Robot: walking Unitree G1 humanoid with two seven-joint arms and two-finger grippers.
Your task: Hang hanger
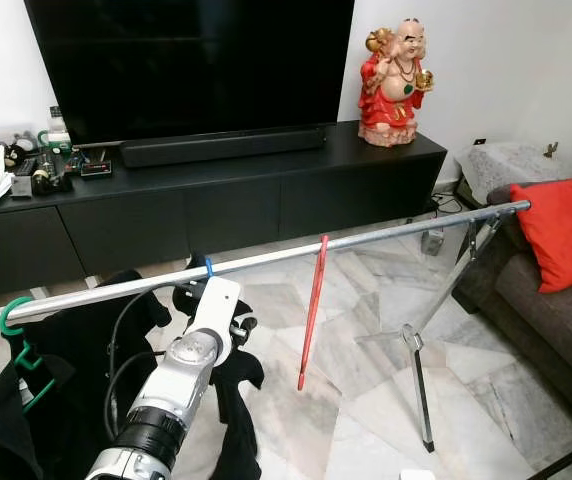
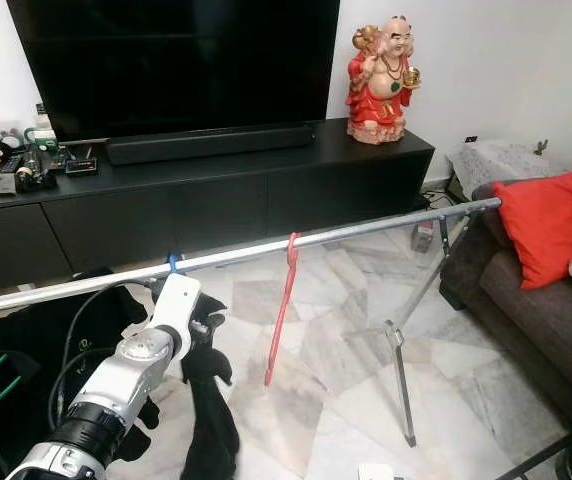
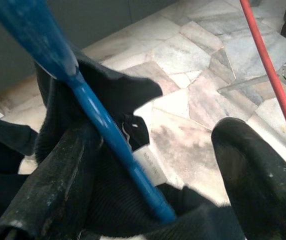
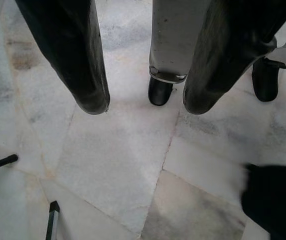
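Note:
A silver clothes rail (image 1: 386, 237) crosses the room in front of me. My left arm reaches up to it, and a blue hanger's hook (image 1: 208, 267) sits on the rail just above the wrist. The blue hanger (image 3: 108, 130), carrying a black garment (image 3: 108, 90), runs between the fingers of my left gripper (image 3: 155, 135). Those fingers stand wide apart, with the left finger (image 3: 58, 175) close to the hanger. A bare red hanger (image 1: 312, 310) hangs further right on the rail. At the rail's left end, a green hanger (image 1: 11, 318) holds dark clothes. My right gripper (image 4: 147, 106) hangs open over the marble floor.
The rack's tripod leg (image 1: 418, 380) stands on the floor to the right. Behind the rail is a black TV console (image 1: 216, 190) with a red statue (image 1: 394, 75) on it. A dark sofa with a red cushion (image 1: 566, 225) stands at the right.

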